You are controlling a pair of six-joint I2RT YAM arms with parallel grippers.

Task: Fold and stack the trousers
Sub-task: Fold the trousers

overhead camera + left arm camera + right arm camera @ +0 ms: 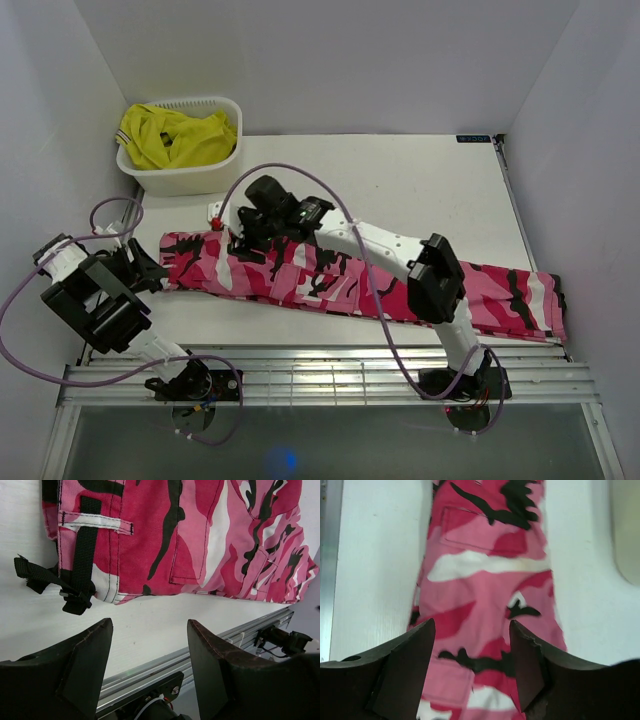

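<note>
The trousers (300,282), in pink, white, dark red and black camouflage, lie stretched flat in a long band across the table from left to right. My left gripper (155,268) hovers just off their left end, open and empty. In the left wrist view its gripper (150,630) stands over bare table, with the trousers' (190,540) waist end and a black strap with a buckle (75,587) beyond the fingertips. My right gripper (245,243) is above the left part of the band. Its wrist view shows the right gripper (472,630) open over the trousers (485,585), holding nothing.
A white basket (190,178) with a plain yellow garment (175,138) stands at the back left corner. A metal rail (330,365) runs along the near table edge. White walls close in both sides and the back.
</note>
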